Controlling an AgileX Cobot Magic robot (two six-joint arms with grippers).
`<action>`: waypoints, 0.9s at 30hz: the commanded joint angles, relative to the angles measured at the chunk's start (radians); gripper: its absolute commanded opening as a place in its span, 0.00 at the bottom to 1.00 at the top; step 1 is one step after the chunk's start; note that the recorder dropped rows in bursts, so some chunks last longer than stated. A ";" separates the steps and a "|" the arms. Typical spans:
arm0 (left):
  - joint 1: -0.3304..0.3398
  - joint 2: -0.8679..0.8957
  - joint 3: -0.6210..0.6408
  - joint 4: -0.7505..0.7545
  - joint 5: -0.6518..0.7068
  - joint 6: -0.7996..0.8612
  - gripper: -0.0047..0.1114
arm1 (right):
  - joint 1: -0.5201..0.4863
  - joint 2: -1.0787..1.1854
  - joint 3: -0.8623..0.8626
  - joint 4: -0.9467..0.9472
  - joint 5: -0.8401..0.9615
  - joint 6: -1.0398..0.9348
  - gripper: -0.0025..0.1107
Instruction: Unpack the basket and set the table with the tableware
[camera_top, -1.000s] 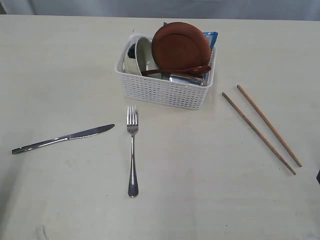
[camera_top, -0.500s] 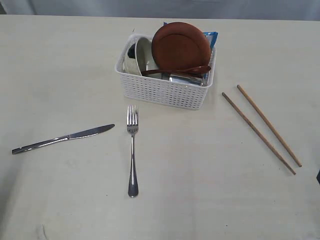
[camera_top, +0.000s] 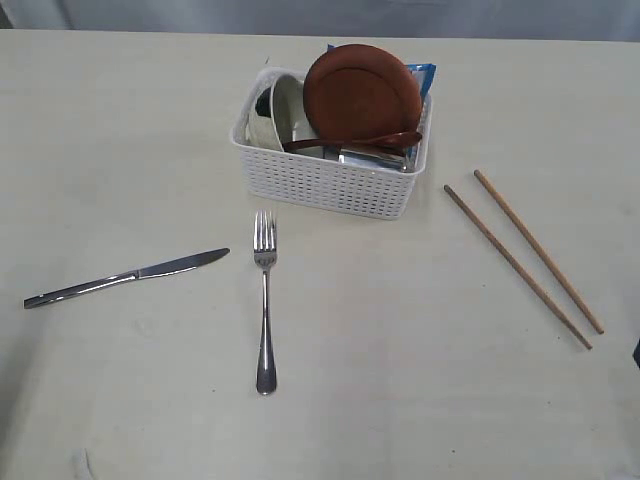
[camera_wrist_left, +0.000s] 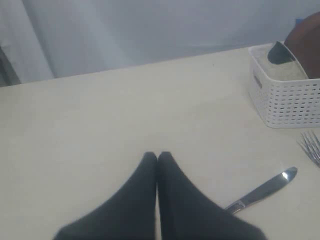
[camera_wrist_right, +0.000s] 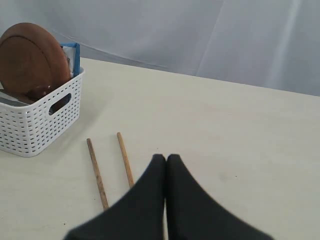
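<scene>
Left gripper (camera_wrist_left: 157, 156): jaws pressed together, empty, above the table (camera_top: 420, 380) near knife (camera_top: 125, 277).
Right gripper (camera_wrist_right: 166, 158): closed, empty, near chopsticks (camera_top: 517, 266).
Basket (camera_top: 330, 185): table's far middle; holds plate (camera_top: 362, 92), bowl (camera_top: 275, 110), spoon (camera_top: 350, 143).
Fork (camera_top: 265, 300): flat, in front of basket.

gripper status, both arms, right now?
Left gripper: closed, holding nothing, above the bare table.
Right gripper: closed, holding nothing, near the chopsticks.
</scene>
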 joint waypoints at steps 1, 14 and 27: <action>0.002 -0.003 0.002 0.004 -0.009 0.000 0.04 | -0.008 -0.006 0.003 -0.006 0.004 0.003 0.02; 0.002 -0.003 0.002 -0.383 -0.538 -0.263 0.04 | -0.008 -0.006 0.003 -0.006 0.004 0.003 0.02; 0.002 0.501 -0.438 -0.346 0.221 0.021 0.04 | -0.008 -0.006 0.003 -0.006 0.006 0.003 0.02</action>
